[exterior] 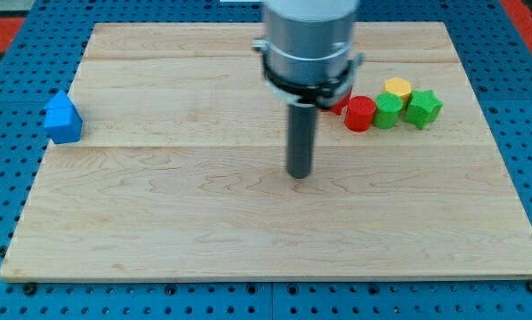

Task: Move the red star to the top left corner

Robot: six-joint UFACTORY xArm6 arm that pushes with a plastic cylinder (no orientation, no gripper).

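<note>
Partly hidden red star [342,100] lies upper-right of my tip [299,175].

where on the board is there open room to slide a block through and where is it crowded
Free: the wide wood between the blue block at the view's left edge and my tip, plus the whole bottom strip. Crowded: upper right, where red cylinder, yellow block and two green blocks cluster.

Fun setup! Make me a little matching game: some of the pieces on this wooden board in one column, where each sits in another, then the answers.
Things:
1. blue block
2. my tip
3. green star
4. yellow block

Places:
A. near the board's middle
B. farthest toward the view's right
C. the board's left edge
D. at the top of the cluster, above the green blocks

Pairs: 1-C, 2-A, 3-B, 4-D
</note>
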